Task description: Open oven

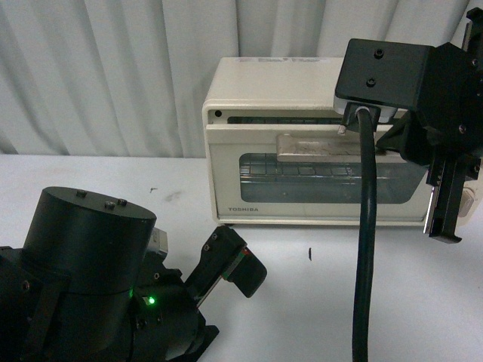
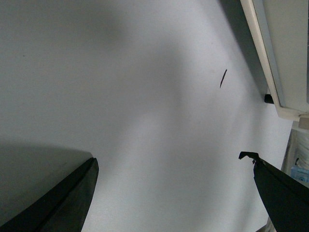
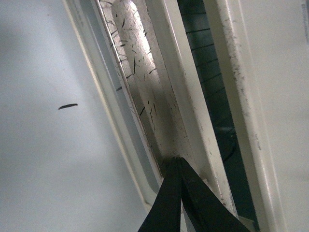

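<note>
Oven (image 1: 249,181): at the back of the table (image 1: 90,173).
Handle (image 1: 317,148): long bar, side to side across the oven door.
Right gripper (image 3: 177,166): fingers together, tips touching the handle's right end.
Left gripper (image 2: 170,159): fingers apart, farther from the handle.

My right claw (image 3: 176,166) is matt black plastic, and the bar handle (image 3: 145,92) is a beige, faintly shiny plastic, scuffed all over with fine dark scratches. The oven (image 1: 272,90) has a smooth cream shell with a soft sheen, painted metal or plastic I cannot tell from here, and a dark, glossy glass window (image 1: 302,185). The desk (image 1: 90,181) is smooth matt white, the curtain (image 1: 113,68) is pale pleated cloth, and the cable (image 1: 364,256) is smooth dark rubber with a slight gloss.
</note>
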Controlling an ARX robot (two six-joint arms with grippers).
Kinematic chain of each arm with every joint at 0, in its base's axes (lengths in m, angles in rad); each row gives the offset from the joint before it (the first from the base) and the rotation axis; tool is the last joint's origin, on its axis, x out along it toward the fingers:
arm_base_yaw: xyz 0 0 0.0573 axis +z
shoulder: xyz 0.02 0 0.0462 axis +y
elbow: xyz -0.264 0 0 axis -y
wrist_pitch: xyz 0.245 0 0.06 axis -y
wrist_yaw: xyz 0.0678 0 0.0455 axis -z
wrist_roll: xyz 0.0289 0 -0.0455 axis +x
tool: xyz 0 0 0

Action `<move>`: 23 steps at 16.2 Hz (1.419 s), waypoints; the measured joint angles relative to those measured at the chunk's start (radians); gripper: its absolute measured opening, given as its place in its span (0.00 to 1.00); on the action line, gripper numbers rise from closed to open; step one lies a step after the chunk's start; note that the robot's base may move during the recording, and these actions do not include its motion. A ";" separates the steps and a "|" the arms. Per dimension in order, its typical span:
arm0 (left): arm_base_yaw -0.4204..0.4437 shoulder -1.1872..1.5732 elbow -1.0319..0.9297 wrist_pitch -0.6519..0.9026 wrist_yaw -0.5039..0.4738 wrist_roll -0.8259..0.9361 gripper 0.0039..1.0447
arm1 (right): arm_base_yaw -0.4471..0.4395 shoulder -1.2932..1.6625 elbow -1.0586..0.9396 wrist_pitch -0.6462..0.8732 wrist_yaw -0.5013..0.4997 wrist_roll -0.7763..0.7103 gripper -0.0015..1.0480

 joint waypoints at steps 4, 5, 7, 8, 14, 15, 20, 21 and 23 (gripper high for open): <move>0.000 0.000 0.000 0.000 0.000 0.000 0.94 | 0.043 -0.031 -0.015 -0.113 -0.058 0.092 0.02; 0.000 0.000 0.000 0.000 0.000 0.000 0.94 | 0.044 -0.040 -0.015 -0.157 -0.074 0.111 0.02; 0.000 0.000 0.000 0.000 0.000 0.000 0.94 | 0.044 -0.066 -0.016 -0.234 -0.092 0.132 0.02; 0.000 0.000 0.000 0.000 0.000 0.000 0.94 | 0.042 -0.090 -0.016 -0.250 -0.100 0.139 0.02; -0.006 0.000 -0.002 -0.001 0.008 0.019 0.94 | 0.043 -0.178 0.011 -0.311 -0.132 0.148 0.02; -0.006 0.000 -0.002 -0.001 0.008 0.019 0.94 | 0.043 -0.189 0.021 -0.301 -0.142 0.156 0.02; -0.006 0.000 -0.002 -0.001 0.008 0.019 0.94 | 0.042 -0.246 0.092 -0.192 -0.138 0.208 0.40; -0.006 0.000 -0.002 0.000 0.008 0.019 0.94 | 0.042 -0.246 0.091 -0.197 -0.137 0.208 0.50; -0.006 0.000 -0.002 0.000 0.008 0.019 0.94 | 0.042 -0.245 0.091 -0.197 -0.136 0.211 0.73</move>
